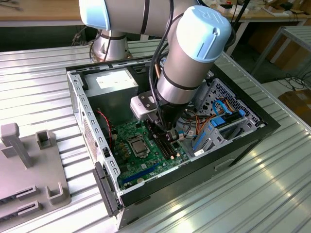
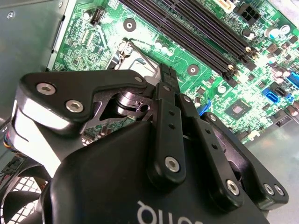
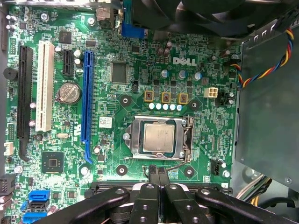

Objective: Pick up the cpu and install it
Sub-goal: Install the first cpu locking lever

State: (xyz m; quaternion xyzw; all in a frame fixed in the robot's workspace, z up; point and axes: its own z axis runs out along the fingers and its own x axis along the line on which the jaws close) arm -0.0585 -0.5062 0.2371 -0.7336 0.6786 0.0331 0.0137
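The cpu (image 3: 159,138) lies flat in its socket (image 3: 160,139) near the middle of the green motherboard (image 3: 140,56), face up, with the metal socket frame around it; the exterior view shows it as well (image 1: 139,145). The board sits in an open computer case (image 1: 92,121) resting on the ribbed metal bench (image 1: 39,87). The hand (image 3: 158,173) hangs over the board just beside the socket, toward the dark memory slots (image 2: 196,28), its fingers (image 3: 152,171) pressed together with nothing between them and apart from the chip. Whether the retaining lever is latched cannot be told. In judgement, the chip is light, thin and rigid, with a smooth metal lid that offers little friction. Its underside and the socket contacts are likely fragile, so any hold belongs on two opposite side edges, kept level and without downward force. Seated inside the frame, those edges offer little to grip.
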